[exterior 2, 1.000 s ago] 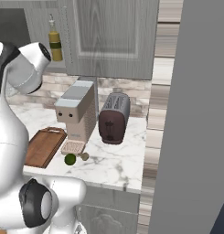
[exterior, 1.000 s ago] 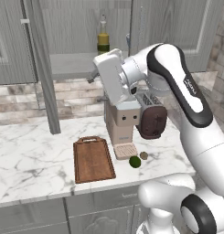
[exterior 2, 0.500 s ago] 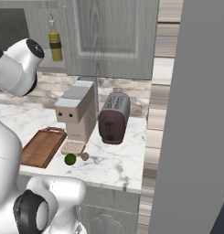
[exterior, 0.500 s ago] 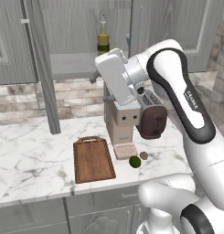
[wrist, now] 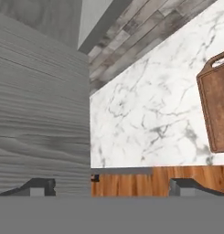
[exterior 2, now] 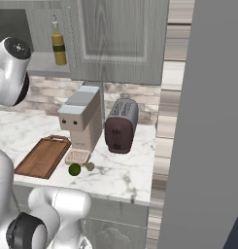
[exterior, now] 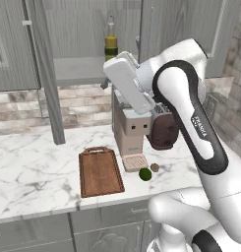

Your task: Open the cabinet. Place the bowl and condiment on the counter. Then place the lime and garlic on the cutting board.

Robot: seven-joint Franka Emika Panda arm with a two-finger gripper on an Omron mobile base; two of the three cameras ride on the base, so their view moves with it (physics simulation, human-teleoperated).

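Your claw (wrist: 111,185) stands with jaws apart, gripping nothing, above the bench (exterior: 33,167) left of the cutting board (exterior: 100,171) (lime (exterior: 145,173) and garlic (exterior: 155,167) lie right of it; condiment (exterior: 110,44) shelved in the open cabinet (exterior: 73,29) above it).

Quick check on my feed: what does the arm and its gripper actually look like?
The arm is glossy white with rounded links, black joint bands and small white lettering along one black band. Its hand is a boxy white block. The gripper ends in two small dark fingertips. No loose cables visible.
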